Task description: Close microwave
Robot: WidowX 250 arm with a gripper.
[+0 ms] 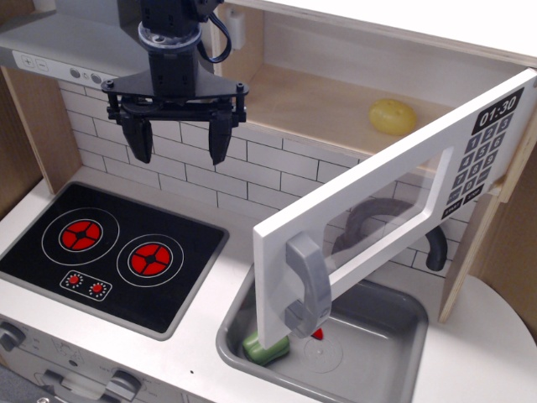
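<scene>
- Fingers [141,138] of the gripper [176,141] are spread wide, point down and hold nothing, above the black stove [109,252].
- To the right of the fingers, the microwave [352,101] stands open, with a yellow ball [393,116] inside.
- Its white door [386,218] swings out over the grey sink [394,336], well apart from the fingers, with the grey handle [307,285] at its lower end.

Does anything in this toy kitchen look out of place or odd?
The microwave door hangs wide open over the sink, with a yellow lemon left inside. The open pincer is away from the door.
</scene>
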